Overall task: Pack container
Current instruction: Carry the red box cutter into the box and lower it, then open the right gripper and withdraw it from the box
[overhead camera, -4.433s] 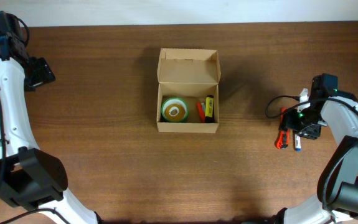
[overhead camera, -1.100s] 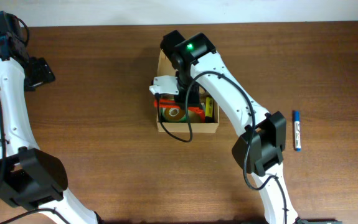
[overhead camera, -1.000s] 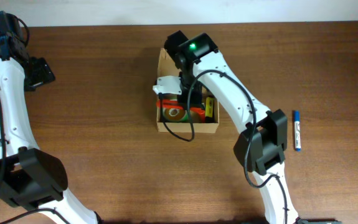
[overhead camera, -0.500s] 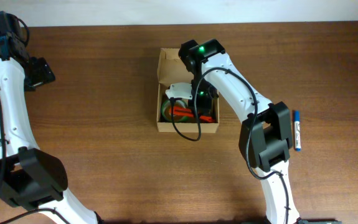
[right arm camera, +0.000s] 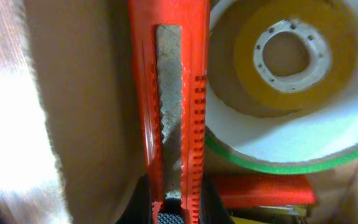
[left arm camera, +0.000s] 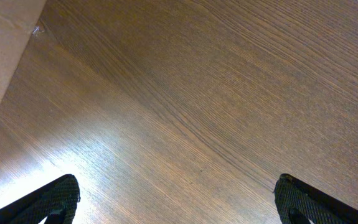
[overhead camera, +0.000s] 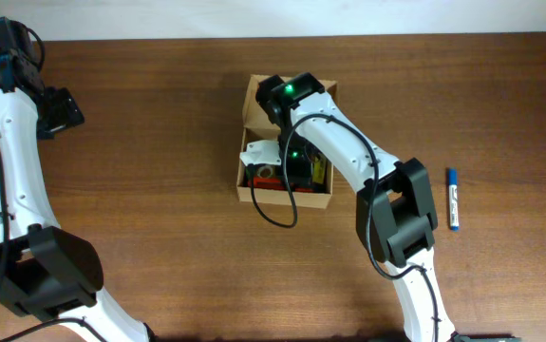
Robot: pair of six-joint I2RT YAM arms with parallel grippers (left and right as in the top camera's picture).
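Placing: right tool (right arm camera: 171, 214) grips the orange cutter (right arm camera: 171, 112) inside the container (overhead camera: 315, 199); releasing it comes next. Left tool (left arm camera: 179, 199) gapes.

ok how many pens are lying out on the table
1: the blue pen on the table, right of the container. Others may be hidden inside it, under the right arm.

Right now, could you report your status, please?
Left hand open over table. Right hand shut on orange cutter inside box, beside tape roll. Blue pen outside.
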